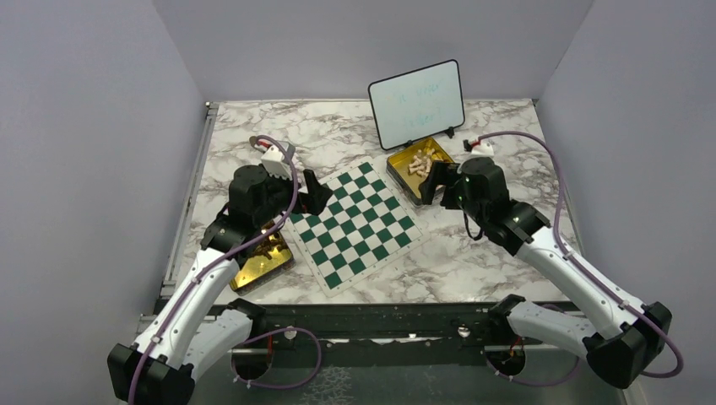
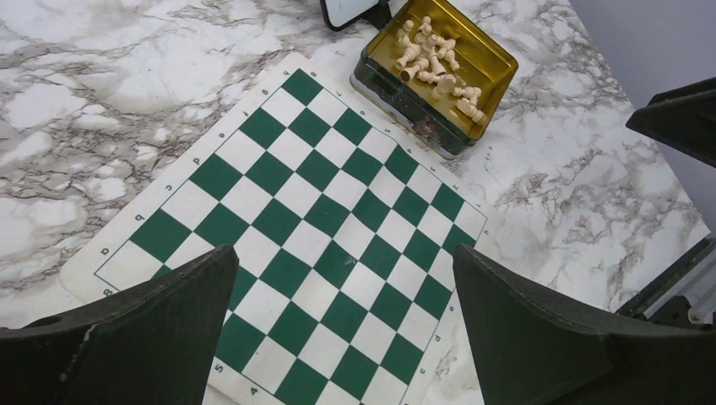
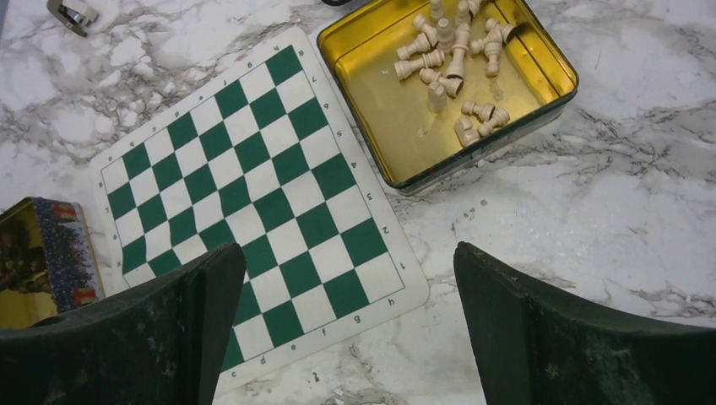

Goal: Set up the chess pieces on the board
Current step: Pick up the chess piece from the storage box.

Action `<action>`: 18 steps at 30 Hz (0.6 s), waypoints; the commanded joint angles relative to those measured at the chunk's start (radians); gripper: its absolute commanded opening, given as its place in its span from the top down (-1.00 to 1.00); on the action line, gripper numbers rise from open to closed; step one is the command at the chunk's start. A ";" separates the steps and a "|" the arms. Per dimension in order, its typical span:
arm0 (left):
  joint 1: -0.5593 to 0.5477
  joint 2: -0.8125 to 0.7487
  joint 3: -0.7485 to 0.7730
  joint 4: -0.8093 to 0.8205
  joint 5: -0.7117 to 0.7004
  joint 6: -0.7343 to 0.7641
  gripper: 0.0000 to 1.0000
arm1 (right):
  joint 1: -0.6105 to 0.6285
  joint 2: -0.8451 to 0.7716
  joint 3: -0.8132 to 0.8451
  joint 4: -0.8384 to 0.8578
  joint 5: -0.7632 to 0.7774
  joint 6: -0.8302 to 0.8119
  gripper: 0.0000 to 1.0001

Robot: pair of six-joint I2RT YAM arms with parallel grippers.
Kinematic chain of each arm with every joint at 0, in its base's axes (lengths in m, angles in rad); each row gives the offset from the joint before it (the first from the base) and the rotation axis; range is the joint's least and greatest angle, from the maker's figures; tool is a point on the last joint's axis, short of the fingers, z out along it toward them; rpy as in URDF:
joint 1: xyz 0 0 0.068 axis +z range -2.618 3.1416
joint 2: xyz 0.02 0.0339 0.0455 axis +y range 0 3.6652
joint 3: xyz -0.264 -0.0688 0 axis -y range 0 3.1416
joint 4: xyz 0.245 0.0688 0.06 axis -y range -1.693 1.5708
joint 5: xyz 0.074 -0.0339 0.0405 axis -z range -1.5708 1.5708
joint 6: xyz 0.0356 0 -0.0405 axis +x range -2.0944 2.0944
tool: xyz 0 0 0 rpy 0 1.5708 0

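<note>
The green-and-white board [image 1: 359,224] lies at an angle in the middle of the marble table, its squares bare. Several pale chess pieces [image 3: 447,63] lie tumbled in an open gold tin [image 3: 380,110] just past the board's far right corner. My left gripper [image 1: 314,196] hovers open over the board's left edge; in the left wrist view the board [image 2: 321,245] shows between its fingers [image 2: 169,329]. My right gripper [image 1: 435,181] hangs open beside the tin [image 1: 399,173], over the board's right corner [image 3: 371,278], holding nothing.
A second gold tin [image 1: 257,266] sits left of the board, partly under my left arm. A small framed whiteboard [image 1: 416,103] stands behind the piece tin. A small metal clip [image 3: 72,13] lies on the table [image 1: 473,253] beyond the board. Grey walls enclose three sides.
</note>
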 commanded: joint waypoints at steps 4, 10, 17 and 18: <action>0.001 -0.055 -0.020 -0.021 -0.088 0.027 -0.98 | 0.006 0.189 0.097 0.099 0.077 -0.097 -0.86; -0.005 -0.083 -0.032 -0.038 -0.098 0.022 -0.99 | 0.003 0.367 0.168 0.185 0.100 -0.177 -0.17; -0.012 -0.104 -0.036 -0.041 -0.171 0.048 -0.98 | -0.027 0.585 0.301 0.258 0.094 -0.261 0.26; -0.012 -0.106 -0.036 -0.041 -0.180 0.050 -0.98 | -0.040 0.621 0.324 0.259 0.089 -0.269 0.27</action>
